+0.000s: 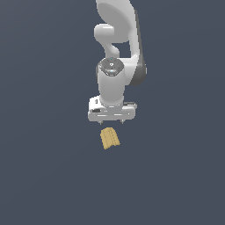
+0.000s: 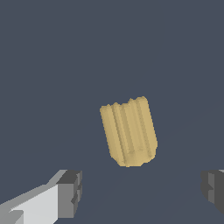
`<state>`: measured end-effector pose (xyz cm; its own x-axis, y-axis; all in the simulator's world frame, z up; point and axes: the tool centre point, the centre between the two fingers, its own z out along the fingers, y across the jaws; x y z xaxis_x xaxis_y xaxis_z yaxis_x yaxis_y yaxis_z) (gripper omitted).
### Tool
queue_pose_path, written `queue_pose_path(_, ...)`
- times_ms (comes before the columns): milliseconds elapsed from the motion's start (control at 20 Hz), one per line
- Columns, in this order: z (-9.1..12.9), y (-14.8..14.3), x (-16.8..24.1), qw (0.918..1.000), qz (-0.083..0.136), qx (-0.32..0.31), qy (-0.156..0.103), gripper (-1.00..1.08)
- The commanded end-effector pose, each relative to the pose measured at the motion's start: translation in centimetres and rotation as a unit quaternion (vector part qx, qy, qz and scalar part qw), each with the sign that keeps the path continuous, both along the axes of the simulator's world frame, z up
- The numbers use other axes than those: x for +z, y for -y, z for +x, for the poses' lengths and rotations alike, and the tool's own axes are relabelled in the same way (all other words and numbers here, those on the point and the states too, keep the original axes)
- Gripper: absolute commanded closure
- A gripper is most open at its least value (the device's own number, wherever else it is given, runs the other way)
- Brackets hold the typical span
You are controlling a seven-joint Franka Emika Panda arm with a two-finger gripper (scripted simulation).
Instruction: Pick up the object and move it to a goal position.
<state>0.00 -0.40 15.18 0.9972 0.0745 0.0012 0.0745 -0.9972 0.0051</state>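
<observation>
While gripper [image 1: 111,121] hung above the object [image 1: 110,138], fingers stood spread apart, nothing held.
Block lay skewed on the floor; uncorrected yaw risked pads catching ridges, block twisting free.

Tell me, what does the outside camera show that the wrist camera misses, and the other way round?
Only the exterior view shows the white arm reaching down and the whole pincer hanging above the block, not touching it. Only the wrist view shows, close up, the block's lengthwise ridges and the two dark fingertips spread wide, with nothing between them. Both show the tan-yellow block lying on the plain dark surface.
</observation>
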Motion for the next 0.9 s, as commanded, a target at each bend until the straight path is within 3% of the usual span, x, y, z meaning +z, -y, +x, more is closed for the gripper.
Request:
queue_pose_path(0, 0.2, 0.2, -1.2, 0.9999, 0.0, 0.016, -0.001, -0.92)
queue_pose_path(450, 0.9, 1.1, -6.6, 0.996, 0.001, 0.089, -0.001, -0.92)
queue_pose_path(850, 1.1, 1.3, -8.6, 0.9932, 0.002, 0.116, -0.001, -0.92)
